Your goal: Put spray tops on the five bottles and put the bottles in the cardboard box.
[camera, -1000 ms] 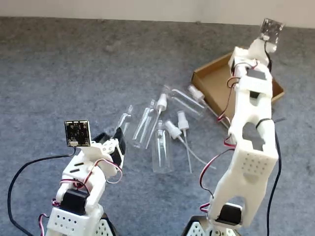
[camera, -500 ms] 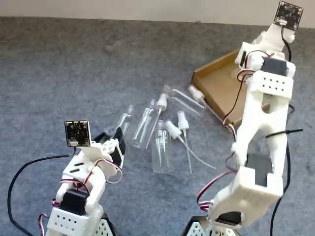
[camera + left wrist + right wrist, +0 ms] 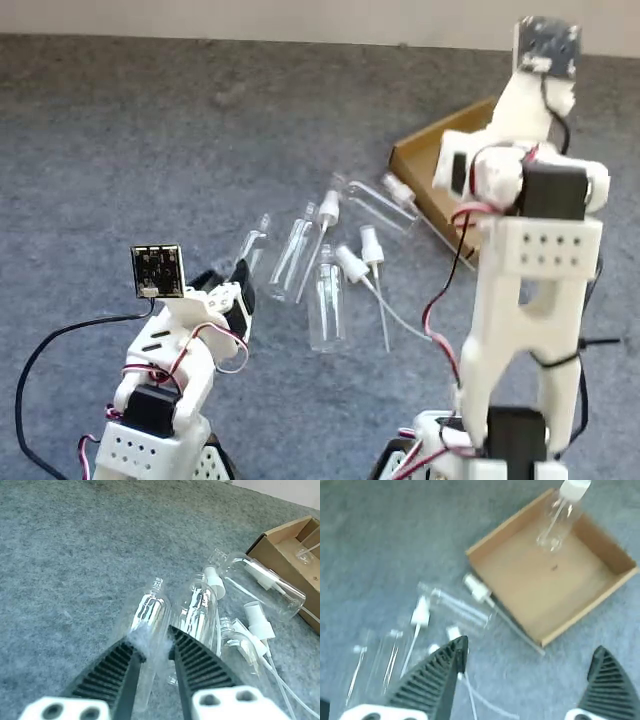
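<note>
The cardboard box (image 3: 600, 597) (image 3: 425, 160) holds one clear bottle (image 3: 560, 515) with a white spray top on it. My right gripper (image 3: 525, 655) hangs high above the carpet beside the box, wide open and empty. More clear bottles (image 3: 292, 250) (image 3: 327, 300) (image 3: 200, 605) lie on the carpet left of the box, with loose spray tops (image 3: 350, 262) (image 3: 372, 245) (image 3: 420, 615) among them. My left gripper (image 3: 156, 647) sits low over the base of the leftmost bottle (image 3: 147, 615) (image 3: 255, 245). Its fingers stand a narrow gap apart, and I see the bottle through that gap.
Grey carpet covers the whole table. The raised right arm (image 3: 530, 250) hides the near right part of the box in the high view. A loose spray top lies close against the box's left wall. Bare carpet stretches to the far left.
The right arm has lifted up and drawn back from over the box with its gripper open. The left arm has not moved.
</note>
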`<state>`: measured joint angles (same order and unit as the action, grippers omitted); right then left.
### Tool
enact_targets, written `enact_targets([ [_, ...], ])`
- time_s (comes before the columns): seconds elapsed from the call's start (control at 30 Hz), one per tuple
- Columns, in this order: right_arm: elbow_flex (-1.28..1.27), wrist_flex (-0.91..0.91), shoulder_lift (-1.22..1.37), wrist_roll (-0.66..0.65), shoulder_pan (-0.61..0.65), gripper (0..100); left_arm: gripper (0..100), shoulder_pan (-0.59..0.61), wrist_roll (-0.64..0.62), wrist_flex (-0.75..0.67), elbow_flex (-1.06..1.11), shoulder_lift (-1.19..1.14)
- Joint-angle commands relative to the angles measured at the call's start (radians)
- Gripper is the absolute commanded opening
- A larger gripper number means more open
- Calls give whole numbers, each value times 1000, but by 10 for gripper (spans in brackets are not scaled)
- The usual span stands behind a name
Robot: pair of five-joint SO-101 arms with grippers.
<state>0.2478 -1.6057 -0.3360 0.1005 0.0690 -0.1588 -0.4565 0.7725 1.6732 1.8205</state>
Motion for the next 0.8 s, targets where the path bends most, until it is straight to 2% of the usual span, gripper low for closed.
enact_targets([
  [0.0, -59, -38, -134, 5, 22, 346, 38, 15, -5, -17, 21, 4],
  [0.57, -622, -31, -710, 3, 22, 338, 38, 15, -5, -17, 21, 4],
  [0.63, -667, -1, -773, 3, 22, 294, 38, 15, -5, -17, 21, 4],
  [0.77, -768, 142, -903, 3, 21, 135, 38, 15, -5, -5, 21, 4],
])
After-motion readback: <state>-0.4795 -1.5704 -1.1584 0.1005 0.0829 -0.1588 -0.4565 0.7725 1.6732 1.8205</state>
